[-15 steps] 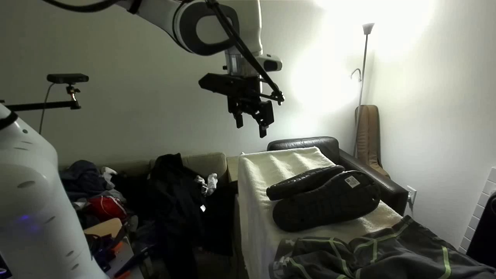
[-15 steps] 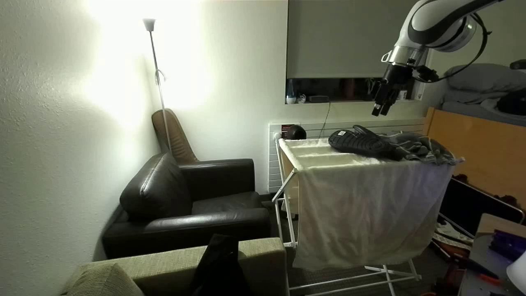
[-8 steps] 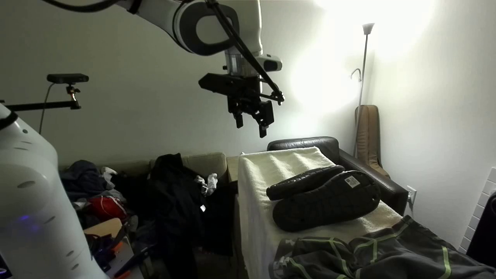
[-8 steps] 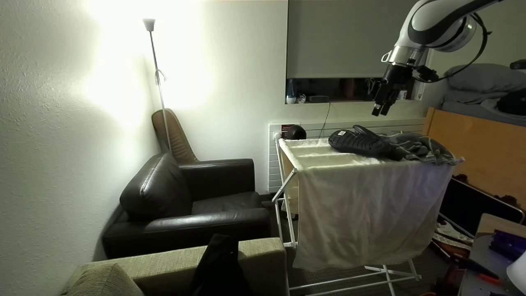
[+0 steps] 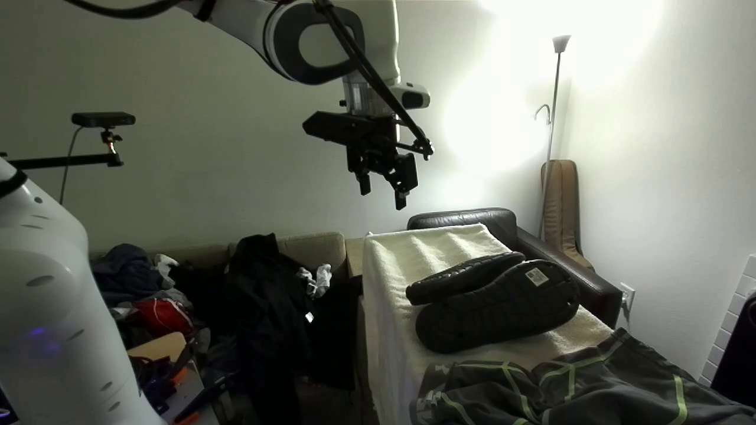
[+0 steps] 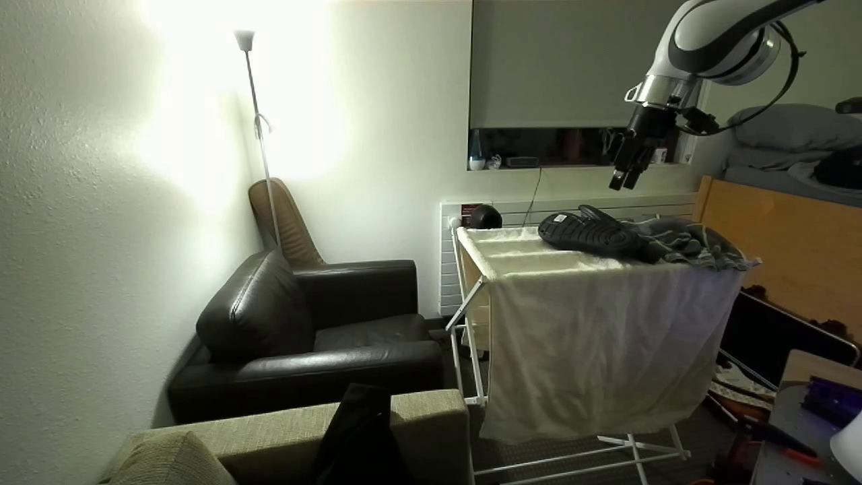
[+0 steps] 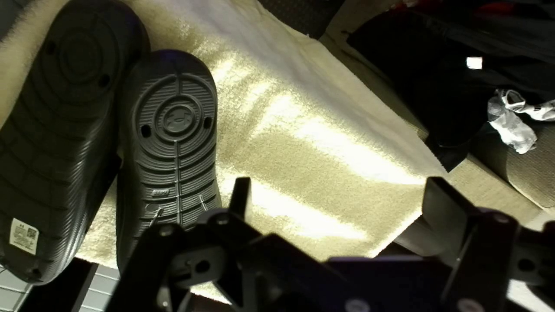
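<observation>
At upper centre in an exterior view, I see the end effector (image 5: 383, 193), empty, jaws apart; lower right, two black slides (image 5: 496, 304) lie soles-up on a cream towel (image 5: 404, 251), neither grasped yet.

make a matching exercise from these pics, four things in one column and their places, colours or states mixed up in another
1. fingers
2. towel
3. sandals
4. floor lamp

A. lighting up the wall
B. black, one with a white label
C. spread apart, holding nothing
D. draped over the white rack

Pairs: 1-C, 2-D, 3-B, 4-A
</observation>
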